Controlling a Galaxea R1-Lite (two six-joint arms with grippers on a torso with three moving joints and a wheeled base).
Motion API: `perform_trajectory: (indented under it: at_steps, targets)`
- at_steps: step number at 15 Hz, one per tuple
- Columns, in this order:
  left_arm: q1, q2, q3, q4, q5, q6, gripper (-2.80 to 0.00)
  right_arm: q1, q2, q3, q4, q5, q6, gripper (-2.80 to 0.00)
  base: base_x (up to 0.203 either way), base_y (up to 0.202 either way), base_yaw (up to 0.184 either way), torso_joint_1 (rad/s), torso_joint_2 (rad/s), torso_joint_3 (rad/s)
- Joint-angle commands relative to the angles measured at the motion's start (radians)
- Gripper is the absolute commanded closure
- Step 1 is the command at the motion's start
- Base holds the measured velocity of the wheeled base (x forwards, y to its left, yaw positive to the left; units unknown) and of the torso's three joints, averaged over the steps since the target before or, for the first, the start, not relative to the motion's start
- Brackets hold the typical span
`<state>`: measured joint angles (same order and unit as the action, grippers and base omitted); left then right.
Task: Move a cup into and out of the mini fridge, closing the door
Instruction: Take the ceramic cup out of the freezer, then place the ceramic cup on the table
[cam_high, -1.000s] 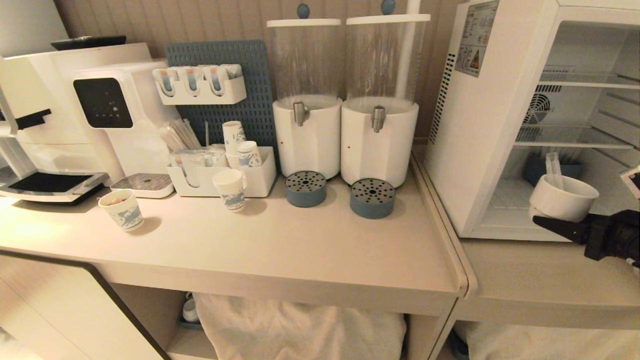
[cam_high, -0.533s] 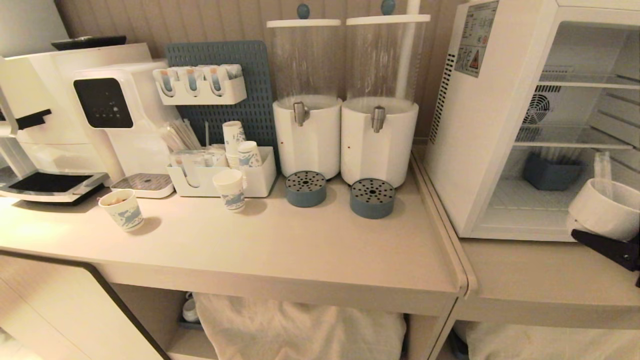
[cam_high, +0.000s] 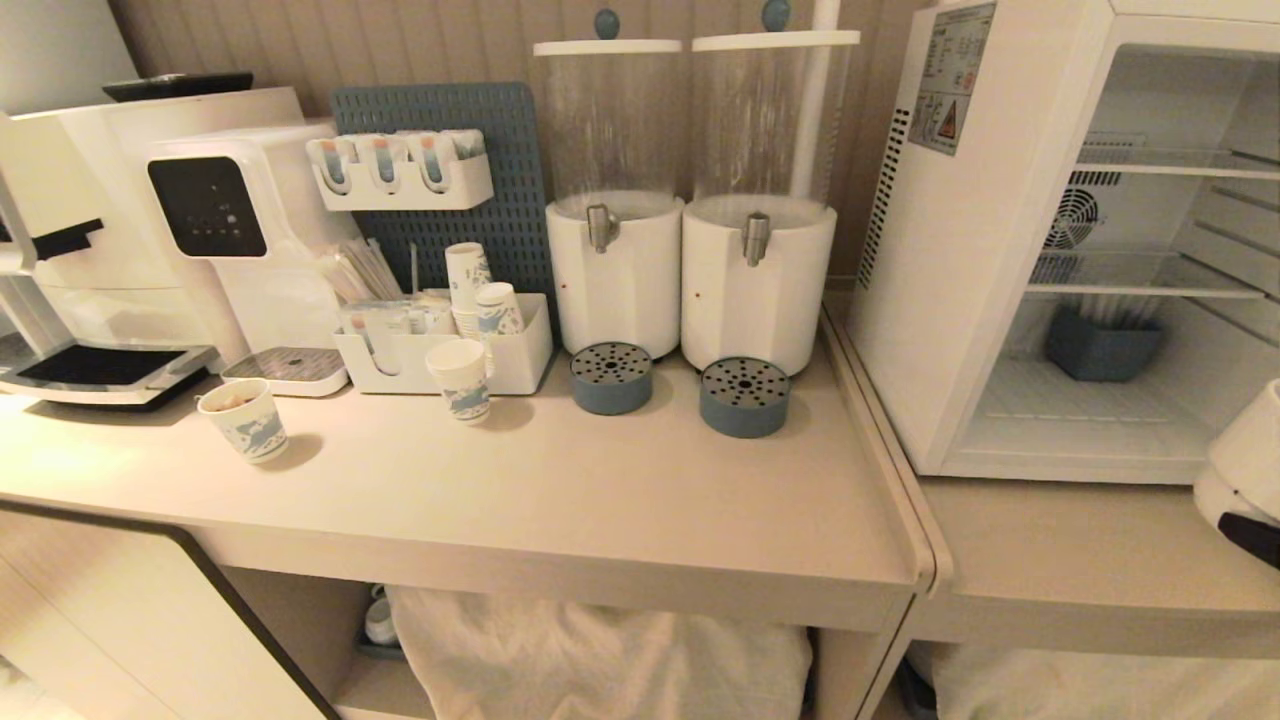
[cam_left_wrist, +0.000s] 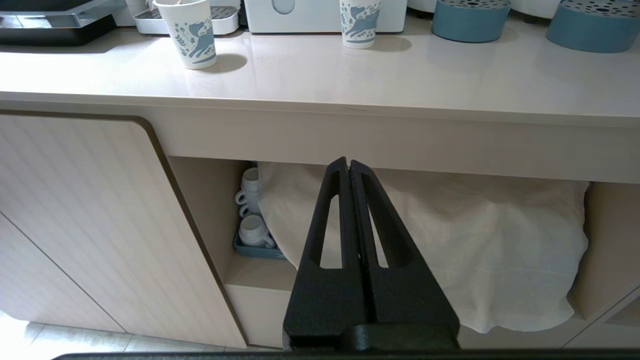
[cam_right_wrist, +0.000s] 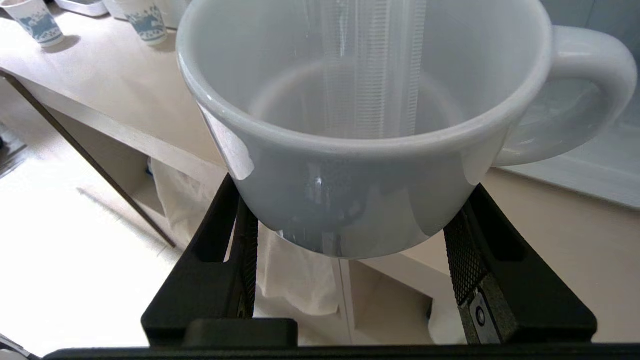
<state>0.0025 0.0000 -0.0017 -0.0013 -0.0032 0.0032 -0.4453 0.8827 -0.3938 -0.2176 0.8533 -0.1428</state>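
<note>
The right gripper (cam_right_wrist: 350, 235) is clamping its two black fingers (cam_right_wrist: 462, 255) on the lower body of the cup (cam_right_wrist: 360, 130), one on each side, with the handle (cam_right_wrist: 590, 90) jutting free beside one finger. In the head view the cup (cam_high: 1250, 455) is showing at the right edge of the frame, outside and in front of the mini fridge (cam_high: 1000, 230), above the counter (cam_high: 1080, 540). The cup is holding clear, ridged plastic sticks. Being glazed ceramic, it is probably stiff, fairly weighty for its size, slick and chippable, so a grip low across the body, clear of the handle, is seeming the sound choice. The fridge is standing open at the upper right; its door is not showing in any view. On its floor a blue tray (cam_high: 1105, 345) is sitting, contents unclear; the wire shelves (cam_high: 1140, 275) are bare. The left gripper (cam_left_wrist: 349, 210) is hanging below the counter edge with its jaws pressed together, holding nothing. Paper cups (cam_high: 245, 418) are standing at the left of the counter.
</note>
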Motion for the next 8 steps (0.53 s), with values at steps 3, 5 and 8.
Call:
perform_trajectory:
  at_steps: [3,5,8]
  targets:
    - [0.001,0.0,0.0,0.0,0.0,0.0,0.0,0.0,-0.071,0.0,0.002,0.062,0.025,0.0,0.0,0.0,0.0,0.0,0.0,0.0]
    - [0.001,0.0,0.0,0.0,0.0,0.0,0.0,0.0,-0.12,0.001,0.046,0.11,0.048,0.0,0.0,0.0,0.0,0.0,0.0,0.0]
    - [0.001,0.0,0.0,0.0,0.0,0.0,0.0,0.04,-0.179,0.003,0.111,0.11,0.057,0.0,0.0,0.0,0.0,0.0,0.0,0.0]
